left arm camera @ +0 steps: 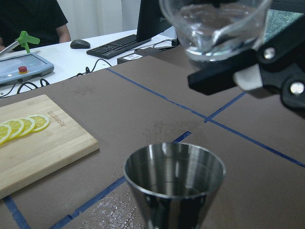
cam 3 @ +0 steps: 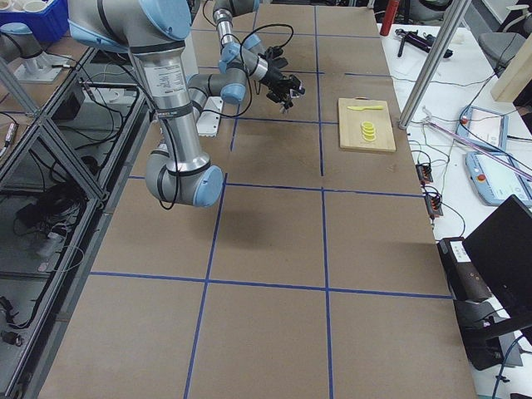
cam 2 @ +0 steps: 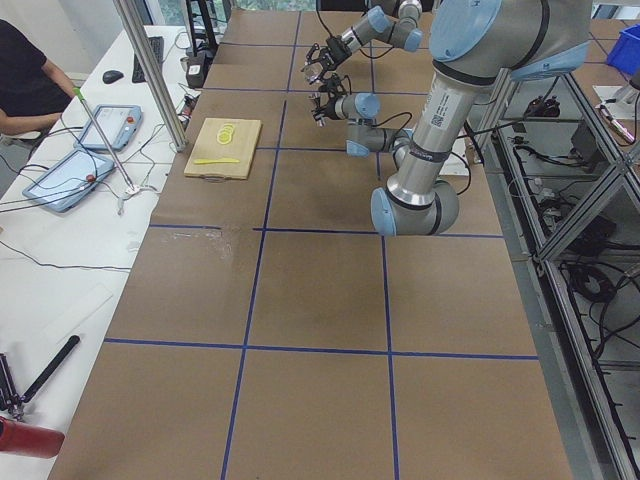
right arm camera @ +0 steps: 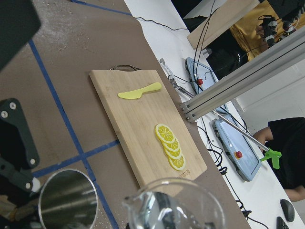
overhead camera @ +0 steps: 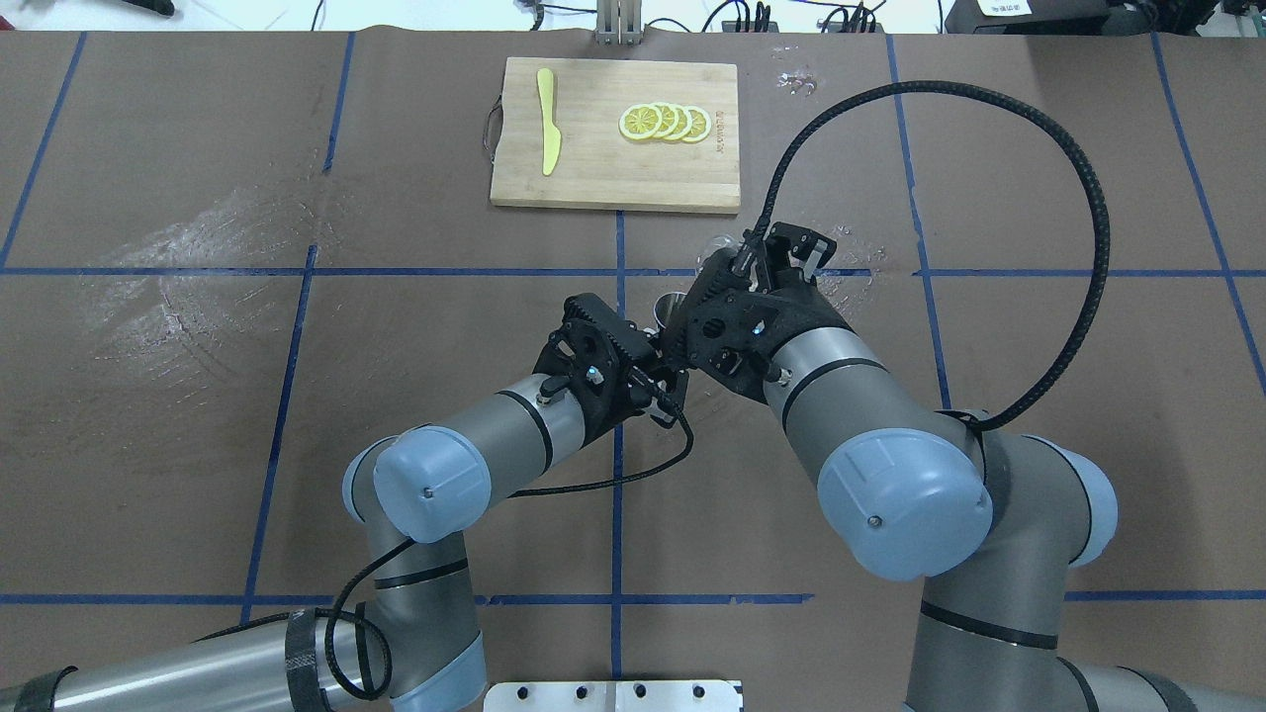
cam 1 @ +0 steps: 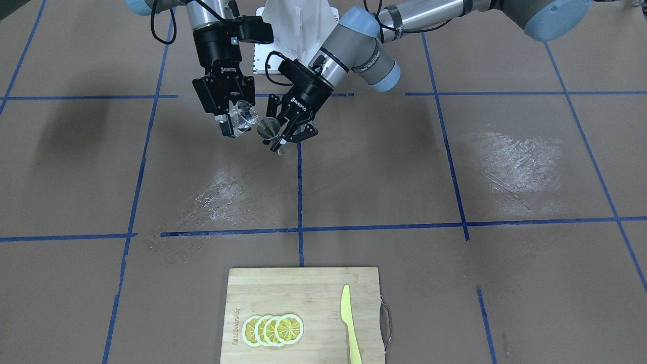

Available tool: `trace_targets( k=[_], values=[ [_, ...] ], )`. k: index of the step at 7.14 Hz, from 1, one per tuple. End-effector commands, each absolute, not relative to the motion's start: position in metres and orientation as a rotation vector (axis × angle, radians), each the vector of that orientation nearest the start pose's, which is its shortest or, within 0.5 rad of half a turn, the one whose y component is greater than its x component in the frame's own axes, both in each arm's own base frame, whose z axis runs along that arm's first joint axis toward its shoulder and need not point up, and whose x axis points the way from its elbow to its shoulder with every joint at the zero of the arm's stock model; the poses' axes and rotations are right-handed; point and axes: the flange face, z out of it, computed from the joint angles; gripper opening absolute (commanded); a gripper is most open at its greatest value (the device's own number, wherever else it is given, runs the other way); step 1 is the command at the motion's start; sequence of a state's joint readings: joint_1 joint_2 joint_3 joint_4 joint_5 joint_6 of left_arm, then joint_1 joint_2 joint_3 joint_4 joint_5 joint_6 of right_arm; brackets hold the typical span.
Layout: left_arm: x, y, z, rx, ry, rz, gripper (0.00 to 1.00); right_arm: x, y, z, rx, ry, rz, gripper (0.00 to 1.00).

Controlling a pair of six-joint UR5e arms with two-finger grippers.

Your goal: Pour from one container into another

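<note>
Holding one glass cup point(cam 1: 243, 117) just above one metal jigger point(cam 1: 269, 127), both lifted off the table point(cam 1: 455, 263).
Using two arms: grasping the single clear cup in the right gripper point(cam 1: 236, 126), fingers clenched on its sides, tipping its lip toward the jigger; clasping the single jigger mouth-up in the left gripper point(cam 1: 281, 132), fingers clenched on its lower cone. Working well apart from one wooden board point(cam 1: 313, 288) bearing four overlapping lemon slices point(cam 1: 273, 329) and one yellow knife point(cam 1: 349, 323).

Clear glass cup point(cam 1: 243, 116) hangs just beside and above the grey steel jigger point(cam 1: 268, 127).
</note>
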State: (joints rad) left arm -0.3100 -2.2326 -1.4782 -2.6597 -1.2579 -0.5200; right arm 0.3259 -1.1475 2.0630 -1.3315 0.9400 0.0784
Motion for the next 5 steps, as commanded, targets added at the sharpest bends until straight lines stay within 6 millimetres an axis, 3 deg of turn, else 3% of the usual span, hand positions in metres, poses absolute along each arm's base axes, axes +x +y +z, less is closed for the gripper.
trace_targets(
  k=[1,5],
  values=[
    [0.5953,-0.3628,0.1786,1.22,1.13,0.304,0.0,-0.4392,-0.3511,0.1726,1.245,-0.198,-0.706,0.0],
    [0.5953,-0.3628,0.1786,1.221,1.129,0.305,0.0,-0.4362,-0.3534,0.1719,1.277,-0.076,-0.804,0.0]
  ],
)
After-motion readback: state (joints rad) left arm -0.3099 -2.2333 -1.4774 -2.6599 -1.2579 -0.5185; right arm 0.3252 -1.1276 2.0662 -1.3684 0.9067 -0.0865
